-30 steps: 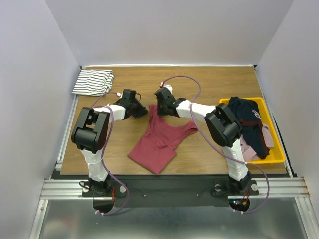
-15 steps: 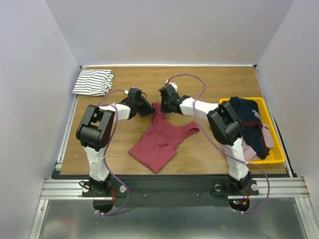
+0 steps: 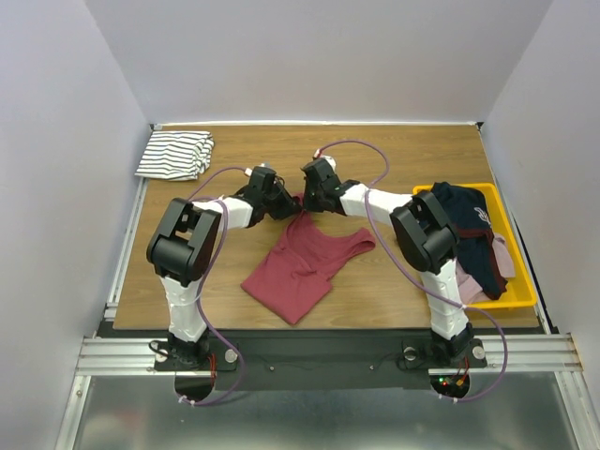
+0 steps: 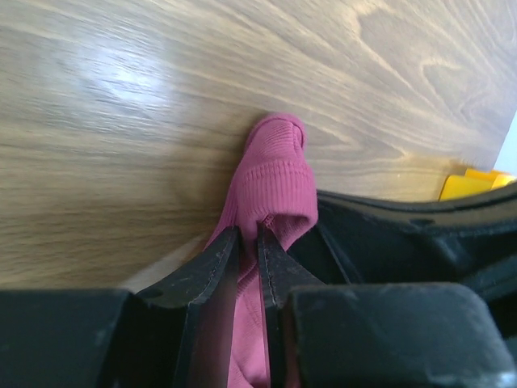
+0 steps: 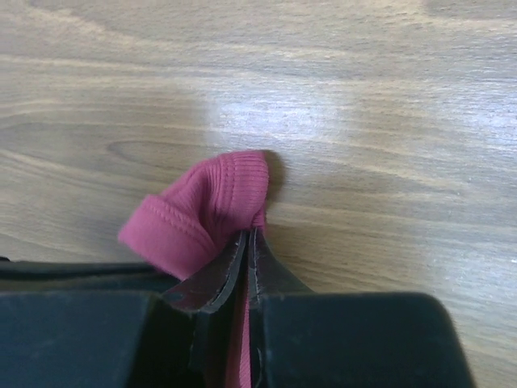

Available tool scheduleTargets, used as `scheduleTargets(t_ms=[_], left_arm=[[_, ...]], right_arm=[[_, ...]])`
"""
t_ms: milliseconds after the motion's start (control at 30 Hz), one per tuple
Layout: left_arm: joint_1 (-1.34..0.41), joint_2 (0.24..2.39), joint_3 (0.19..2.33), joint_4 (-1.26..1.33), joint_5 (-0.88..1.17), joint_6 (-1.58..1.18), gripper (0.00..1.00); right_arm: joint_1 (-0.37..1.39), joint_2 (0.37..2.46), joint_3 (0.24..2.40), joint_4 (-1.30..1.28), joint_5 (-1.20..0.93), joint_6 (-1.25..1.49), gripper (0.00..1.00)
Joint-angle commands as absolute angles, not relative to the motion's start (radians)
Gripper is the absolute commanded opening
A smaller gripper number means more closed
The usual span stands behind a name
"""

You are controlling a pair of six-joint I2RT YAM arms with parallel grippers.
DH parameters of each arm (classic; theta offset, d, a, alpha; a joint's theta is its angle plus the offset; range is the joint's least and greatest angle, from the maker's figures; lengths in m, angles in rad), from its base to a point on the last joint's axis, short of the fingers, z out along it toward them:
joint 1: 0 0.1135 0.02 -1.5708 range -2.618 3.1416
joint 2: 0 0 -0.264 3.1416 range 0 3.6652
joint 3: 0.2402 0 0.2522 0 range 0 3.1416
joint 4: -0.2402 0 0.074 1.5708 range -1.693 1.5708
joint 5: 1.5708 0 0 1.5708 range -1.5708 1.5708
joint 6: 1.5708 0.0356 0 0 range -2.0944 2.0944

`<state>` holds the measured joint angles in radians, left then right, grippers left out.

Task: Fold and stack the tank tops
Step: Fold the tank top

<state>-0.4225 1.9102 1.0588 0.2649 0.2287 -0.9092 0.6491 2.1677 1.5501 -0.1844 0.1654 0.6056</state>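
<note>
The dark red tank top (image 3: 300, 262) lies spread on the wooden table, its lower part toward the near edge. My left gripper (image 3: 286, 204) and right gripper (image 3: 307, 200) sit close together at its far end. The right is shut and the left part open, both at the same shoulder strap. The left wrist view shows the left gripper (image 4: 249, 234) with red ribbed strap (image 4: 275, 174) between its fingers. The right wrist view shows the right gripper (image 5: 249, 236) shut on the same strap (image 5: 210, 206). The white striped tank top (image 3: 175, 154) lies folded at the far left corner.
A yellow bin (image 3: 517, 291) at the right edge holds several dark and pink clothes (image 3: 473, 239). A metal rail (image 3: 127, 244) runs along the table's left side. White walls enclose the table on three sides.
My left gripper has moved right toward the right gripper, with both at the same red strap. The right gripper shifted slightly right and farther. The red top's upper part has narrowed.
</note>
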Motion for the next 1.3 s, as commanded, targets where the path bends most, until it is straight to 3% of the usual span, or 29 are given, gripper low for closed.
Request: scheduleTargets(t_ms=[0,533,700,767,800,933,1133,1267], left_arm=[[-0.439,1.881,1.097,0.301,0.233,-0.874,0.26],[-0.502,1.896,1.112,0.290,0.176,-0.825,0.23],[-0.509,1.898,1.121,0.288,0.176,-0.824,0.23],[-0.512,1.893,1.121,0.288,0.170,-0.822,0.23],[-0.514,1.890,1.120,0.288,0.170,-0.821,0.23],[-0.518,1.885,1.115,0.285,0.161,-0.818,0.23],[-0.529,1.893,1.114,0.287,0.160,-0.815,0.23],[-0.535,1.893,1.117,0.287,0.156,-0.815,0.23]], right_arm=[[0.626,2.145,1.505,-0.129,0.131,0.641,0.07],[0.554,1.948,1.356,-0.077,0.106,0.707,0.10],[0.552,1.942,1.371,-0.077,0.095,0.690,0.17],[0.551,1.939,1.382,-0.078,0.092,0.689,0.25],[0.551,1.940,1.387,-0.080,0.092,0.689,0.35],[0.551,1.951,1.417,-0.101,0.083,0.690,0.57],[0.551,1.960,1.440,-0.120,0.072,0.704,0.68],[0.551,1.991,1.469,-0.138,0.040,0.716,0.69]])
